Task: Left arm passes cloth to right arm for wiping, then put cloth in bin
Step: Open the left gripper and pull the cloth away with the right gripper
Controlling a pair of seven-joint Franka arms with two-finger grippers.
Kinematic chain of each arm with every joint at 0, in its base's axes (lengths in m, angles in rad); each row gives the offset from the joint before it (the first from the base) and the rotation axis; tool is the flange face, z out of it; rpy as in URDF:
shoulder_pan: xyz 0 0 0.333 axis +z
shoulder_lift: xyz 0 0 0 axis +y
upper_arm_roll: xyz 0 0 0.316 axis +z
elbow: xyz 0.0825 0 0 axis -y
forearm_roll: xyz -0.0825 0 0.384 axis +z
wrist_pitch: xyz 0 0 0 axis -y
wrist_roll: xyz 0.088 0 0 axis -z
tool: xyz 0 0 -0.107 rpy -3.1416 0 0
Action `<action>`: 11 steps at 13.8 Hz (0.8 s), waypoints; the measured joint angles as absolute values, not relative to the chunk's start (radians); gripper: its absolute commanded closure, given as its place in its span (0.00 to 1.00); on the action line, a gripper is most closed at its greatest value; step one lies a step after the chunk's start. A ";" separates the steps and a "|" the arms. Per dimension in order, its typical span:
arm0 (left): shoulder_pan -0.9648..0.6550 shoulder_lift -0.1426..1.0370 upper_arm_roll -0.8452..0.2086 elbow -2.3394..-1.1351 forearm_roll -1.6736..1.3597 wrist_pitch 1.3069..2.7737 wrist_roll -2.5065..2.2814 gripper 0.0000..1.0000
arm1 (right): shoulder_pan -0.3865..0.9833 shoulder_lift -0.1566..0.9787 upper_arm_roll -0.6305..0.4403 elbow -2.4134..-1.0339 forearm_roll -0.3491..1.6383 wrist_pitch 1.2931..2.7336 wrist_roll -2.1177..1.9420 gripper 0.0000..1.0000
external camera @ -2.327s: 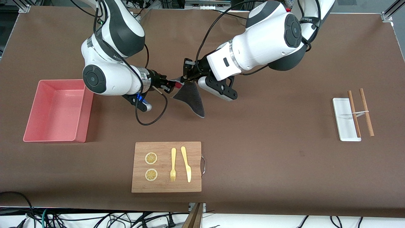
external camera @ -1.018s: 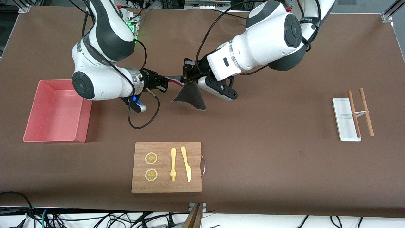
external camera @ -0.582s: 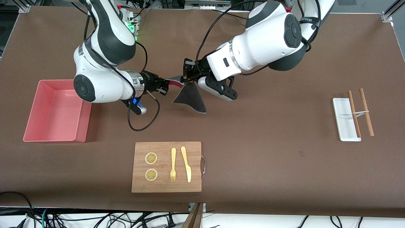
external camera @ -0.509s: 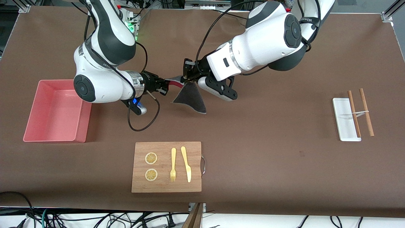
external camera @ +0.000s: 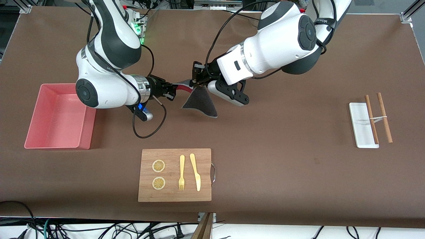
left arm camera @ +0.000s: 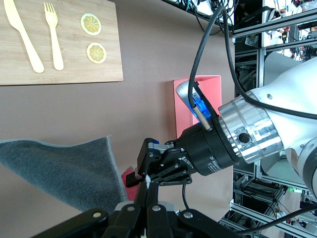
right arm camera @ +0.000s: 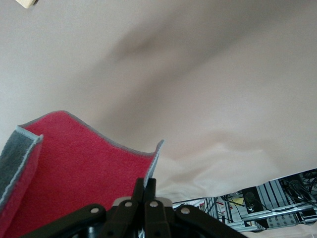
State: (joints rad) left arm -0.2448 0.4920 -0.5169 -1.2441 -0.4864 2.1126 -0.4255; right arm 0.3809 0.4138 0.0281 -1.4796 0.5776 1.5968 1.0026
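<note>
Cloth (external camera: pixel 200 102) edge pinched by left tool (external camera: pixel 194 82) and, seemingly, right tool (external camera: pixel 172 89), above bare table (external camera: pixel 282 149).

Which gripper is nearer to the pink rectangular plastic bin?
Right. The right gripper is up beside the pink plastic bin, shut on the grey-and-red cloth; the left gripper grips that cloth farther toward the left arm's end.

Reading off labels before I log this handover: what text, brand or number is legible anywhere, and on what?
No text reads clearly.
White print on the black body of the right hand: too small to read.
Grey lettering on the right arm and on the left arm: blurred.
The board, bin and tray show no text.
The left hand and the right hand both grip the cloth above the table.
</note>
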 measured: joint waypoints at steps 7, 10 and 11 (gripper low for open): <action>-0.244 0.491 -0.516 -1.241 -0.486 2.113 -0.424 0.00 | 0.377 0.414 0.025 -1.477 0.578 1.597 1.002 1.00; -0.212 0.467 -0.510 -1.226 -0.452 2.033 -0.424 0.00 | 0.376 0.414 0.025 -1.477 0.578 1.597 1.002 1.00; -0.181 0.447 -0.510 -1.220 -0.395 1.964 -0.424 0.00 | 0.376 0.415 0.025 -1.477 0.578 1.597 1.002 1.00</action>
State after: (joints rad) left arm -0.1807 0.4471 -0.5101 -1.2202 -0.3950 1.9640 -0.4240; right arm 0.3760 0.4147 0.0248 -1.4769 0.5777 1.5974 1.0023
